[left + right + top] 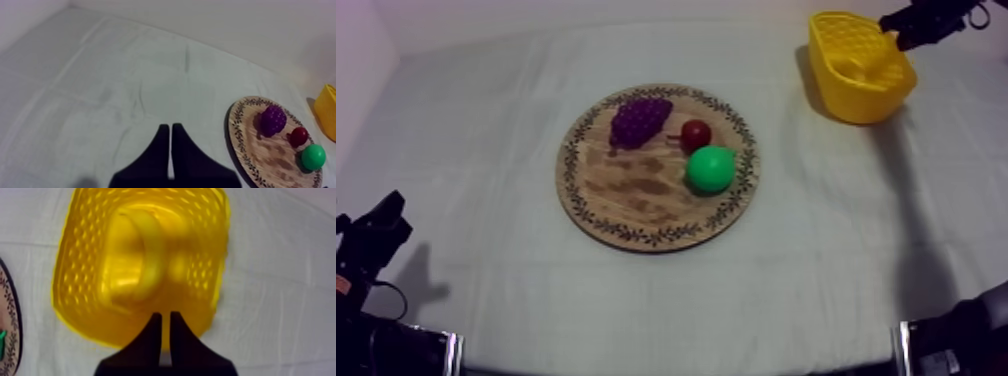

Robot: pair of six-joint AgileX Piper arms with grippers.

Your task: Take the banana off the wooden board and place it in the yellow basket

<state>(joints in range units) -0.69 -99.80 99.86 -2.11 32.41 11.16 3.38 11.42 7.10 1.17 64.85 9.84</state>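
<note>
Hovering over the yellow perforated basket (75, 288), my right end effector (163, 314) had its two black fingers pressed together, pinching nothing. The yellow toy banana (150, 258) lay curved inside that basket, which stood on the cloth-covered table (816, 250) at two o'clock from the round wooden board with a patterned rim (636, 200). On the board sat a purple bunch of grapes (639, 120) at eleven o'clock, a small red fruit (695, 134) at one and a round green fruit (711, 168) at three. My left end effector (167, 126) rested at the board's eight o'clock, fingers likewise pressed together.
</note>
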